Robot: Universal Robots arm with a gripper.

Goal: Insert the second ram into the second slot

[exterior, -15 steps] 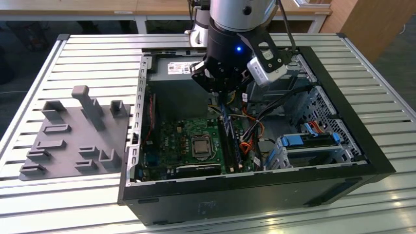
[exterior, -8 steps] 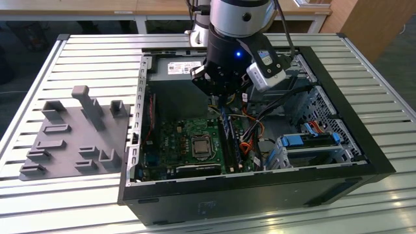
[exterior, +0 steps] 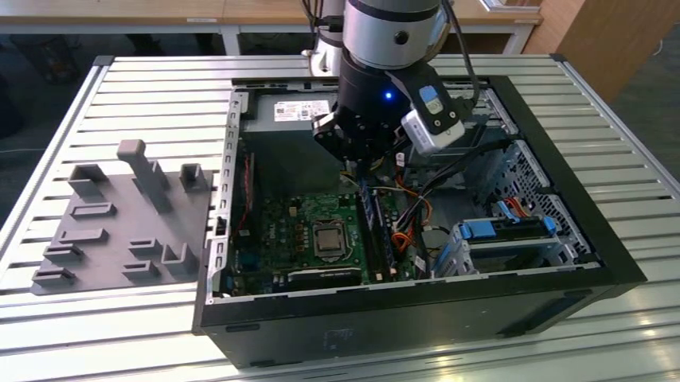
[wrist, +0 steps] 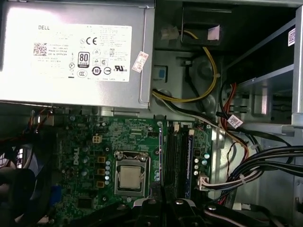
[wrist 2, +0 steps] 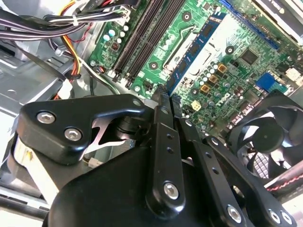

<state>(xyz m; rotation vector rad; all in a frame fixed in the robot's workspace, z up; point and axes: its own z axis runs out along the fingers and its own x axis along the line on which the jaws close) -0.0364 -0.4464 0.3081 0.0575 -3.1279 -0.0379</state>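
While clamped edge-on between the closed fingers of the gripper (wrist 2: 166, 97), the second ram (wrist 2: 196, 49) stood out straight beyond the fingertips as a thin blue stick with dark chips, over the motherboard (wrist 2: 246, 52).

Item, gripper: black, low inside the open computer case (exterior: 425, 318) in the exterior view, directly under the arm's grey wrist.

Item, second ram: in the first wrist view a narrow upright line, running alongside the bank of memory slots (wrist: 176, 161) on the side of the processor (wrist: 130, 177). Whether its lower edge touched a slot could not be told.

Item, memory slots: dark and parallel, lying between the processor and the board's edge; another blue stick (wrist: 190, 161) was already seated in the slot farthest from the processor.

Item, cooling fan (wrist 2: 265, 137): black, beside the gripper's body in the second wrist view.

Item, cable bundle (wrist: 265, 165): black, tied, running in beside the slots.

Item, power supply (wrist: 71, 52): grey box with a white label, beyond the board.

Item, drive-bay brackets (exterior: 505, 231): blue plastic, at the exterior view's right of the case.

Surface: a table (exterior: 159, 87) of ribbed aluminium slats bearing the case, with a grey moulded fixture tray (exterior: 117, 215) beside the case at the exterior view's left.

Room: a wooden-topped desk (exterior: 266, 12) on white legs behind the table, and a wood panel (exterior: 595, 32) at the far right.
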